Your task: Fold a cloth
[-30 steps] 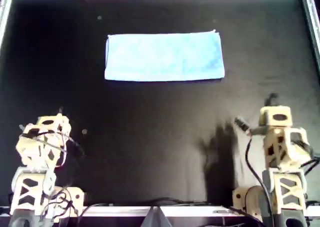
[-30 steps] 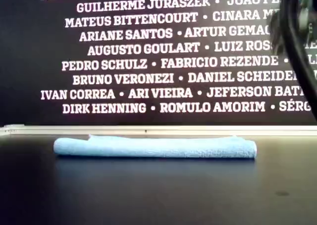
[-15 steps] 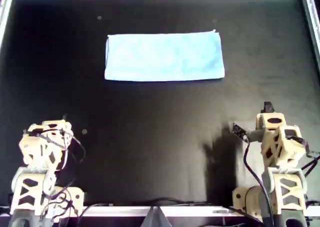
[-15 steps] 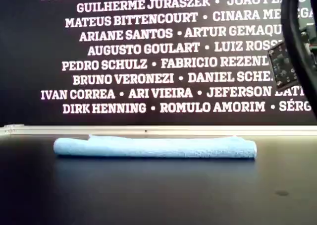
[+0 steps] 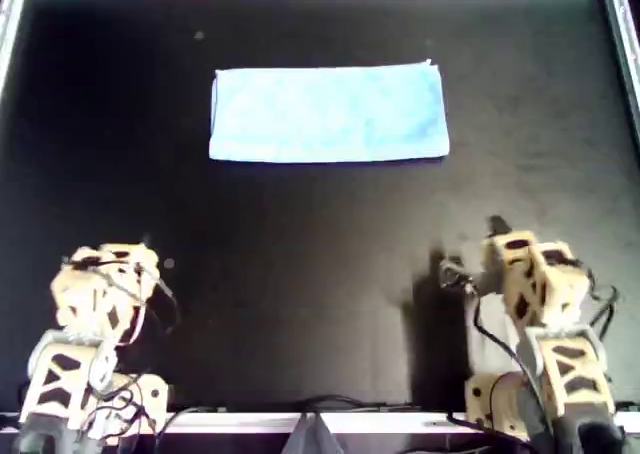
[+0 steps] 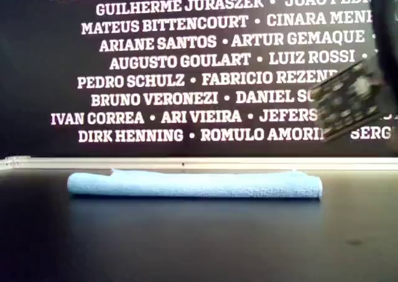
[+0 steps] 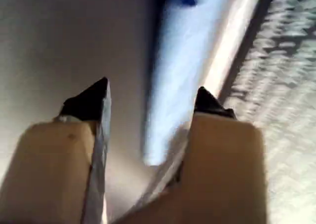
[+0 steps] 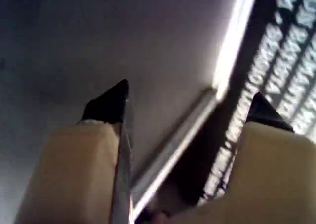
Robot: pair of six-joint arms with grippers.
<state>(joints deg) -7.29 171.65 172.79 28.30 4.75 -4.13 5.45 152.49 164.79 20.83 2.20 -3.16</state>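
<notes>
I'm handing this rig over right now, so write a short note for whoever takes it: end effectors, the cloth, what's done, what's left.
Left end effector: open, holding nothing, parked near the overhead view's bottom left.
Right end effector: open, holding nothing, near the overhead view's bottom right.
The cloth lies flat on the black table, toward the far rail, well clear of both arms.
Done: it shows as a wide rectangle with a layered edge in the exterior view, so it looks folded once.
Left: any further fold; nothing is gripped.

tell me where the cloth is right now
The cloth lies flat, folded into a rectangle, in the upper middle of the overhead view on the black table, near the far rail and well away from both arms.
</notes>
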